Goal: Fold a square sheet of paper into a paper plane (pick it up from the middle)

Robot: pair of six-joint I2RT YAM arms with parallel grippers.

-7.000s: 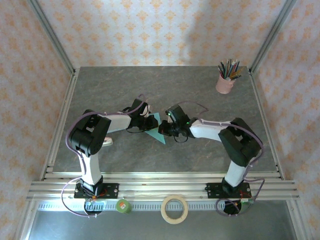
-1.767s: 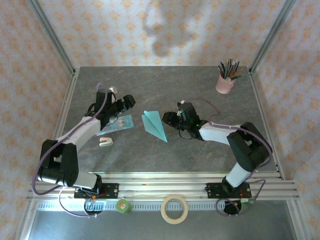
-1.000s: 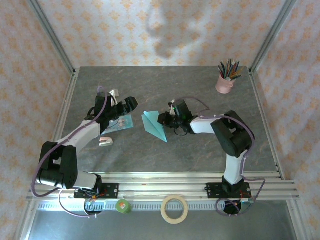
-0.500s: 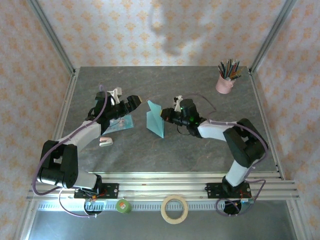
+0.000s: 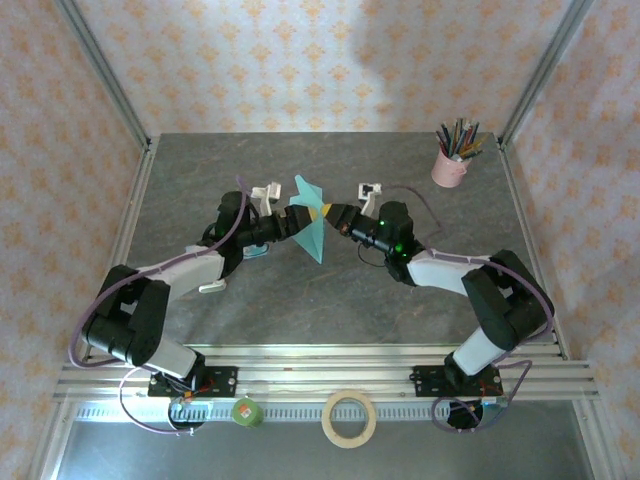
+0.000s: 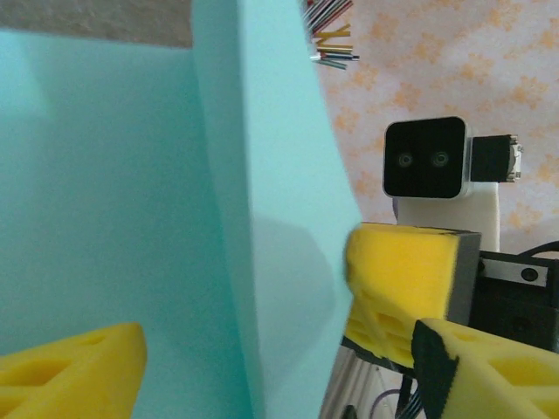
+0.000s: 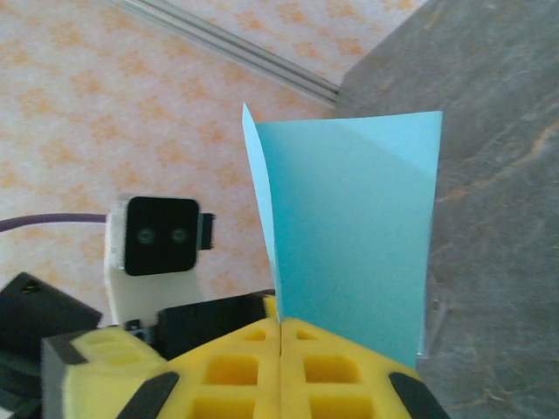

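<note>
1. The left gripper [image 5: 289,226] has its jaws apart. One yellow finger [image 6: 79,371] sits on each side of the plane, and I can't see it pinching yet.
2. Just under that arm a small pale card [image 5: 254,251] lies on the table [image 5: 400,300]. Its print is too small to read.
3. At centre, the plane [image 5: 311,236] is up off the table, standing on edge between the two grippers.
4. The right gripper [image 7: 279,336] has its pads pressed together on one edge of the plane. That looks like the only firm hold right now.
5. Risk: if the left jaws close off the crease, this thin paper probably buckles or takes a stray fold.
6. Risk: if both clamp and the arms pull apart, the paper could tear. If the right lets go too soon, the plane drops. The fingers are also very near each other and could knock together.
7. At far right stands a pencil cup [image 5: 450,168]. There is no readable label or brand on it, or anywhere else.
</note>
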